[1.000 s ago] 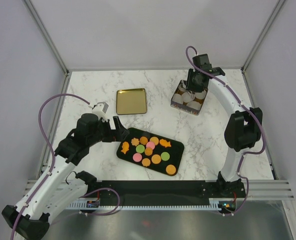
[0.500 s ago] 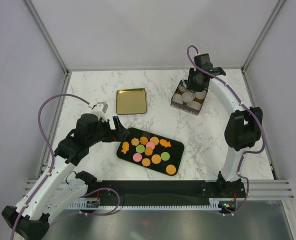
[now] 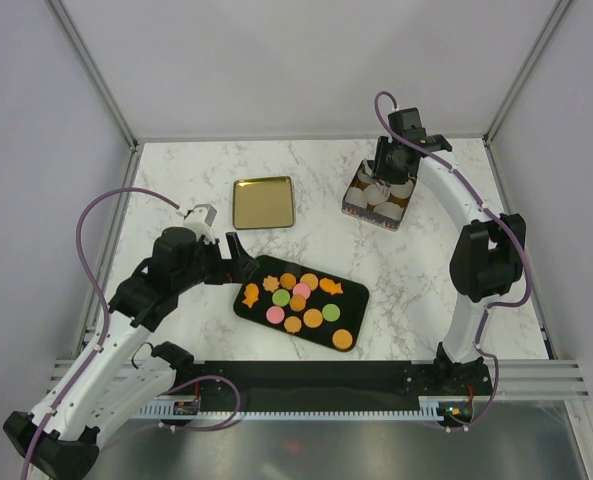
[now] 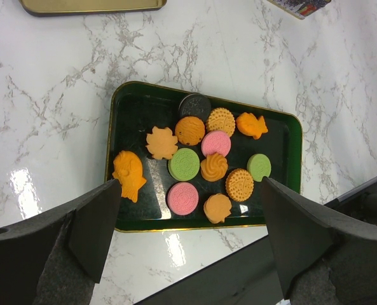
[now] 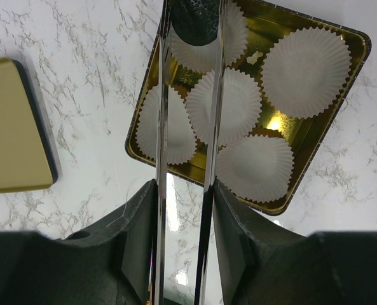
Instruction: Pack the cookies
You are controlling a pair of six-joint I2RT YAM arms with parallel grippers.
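The left gripper (image 3: 239, 258) hangs over the left end of a black tray (image 4: 134, 111), which lies on the marble surface (image 3: 316, 180) in front of the arms. Its jaws are spread wide and hold nothing. In the left wrist view they stand apart on either side of the tray, clear of everything on it.

The cookies (image 4: 184, 164) lie flat in a loose cluster on this tray. Most are round, in orange, pink and green, with one dark round one at the far edge. A few orange ones are shaped like a fish or a leaf, and one fish-shaped piece sits inside the tray near its left rim.

Behind the tray, toward the far left of the surface, a flat gold lid (image 3: 263, 202) lies on its own, well apart from the tray.

At the far right stands an open gold tin (image 5: 274, 121) lined with white pleated paper cups (image 5: 306, 63). The right gripper (image 3: 381, 183) reaches down over the tin's far left part. Its two thin fingers (image 5: 159, 127) are close together and pinch a dark cookie (image 5: 194, 22) at their tips, just above one of the paper cups. The cups in view hold nothing.
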